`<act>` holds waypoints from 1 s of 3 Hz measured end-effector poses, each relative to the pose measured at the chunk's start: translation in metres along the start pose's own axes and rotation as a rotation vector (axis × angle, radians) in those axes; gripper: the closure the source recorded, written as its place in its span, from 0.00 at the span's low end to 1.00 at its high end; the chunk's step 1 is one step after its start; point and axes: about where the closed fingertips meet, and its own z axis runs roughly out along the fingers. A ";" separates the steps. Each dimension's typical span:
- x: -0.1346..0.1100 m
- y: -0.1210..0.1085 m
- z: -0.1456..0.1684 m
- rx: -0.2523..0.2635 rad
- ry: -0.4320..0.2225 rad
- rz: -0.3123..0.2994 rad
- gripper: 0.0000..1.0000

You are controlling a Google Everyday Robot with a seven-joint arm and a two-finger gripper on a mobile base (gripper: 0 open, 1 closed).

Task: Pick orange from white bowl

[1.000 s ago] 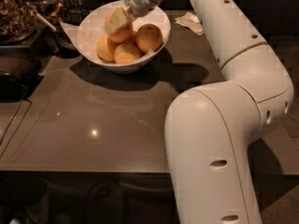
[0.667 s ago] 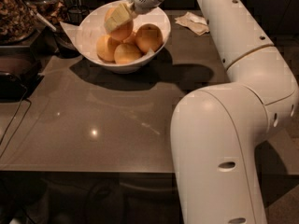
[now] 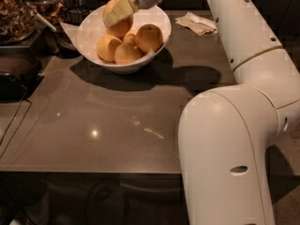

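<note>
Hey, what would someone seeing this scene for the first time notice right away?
The bulky white arm fills the right foreground and reaches across the grey table. At the back, its gripper sits over the white bowl, holding the orange that it is lifting off the other oranges.

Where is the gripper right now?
In the camera view's upper left, the gripper is over the back half of the white bowl, holding the rearmost orange, with the other oranges just in front of it.
</note>
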 end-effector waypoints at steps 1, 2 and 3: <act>0.000 0.000 0.000 0.000 0.000 0.000 1.00; -0.001 0.009 -0.002 -0.027 -0.013 -0.008 1.00; 0.001 0.048 -0.016 -0.094 -0.054 -0.030 1.00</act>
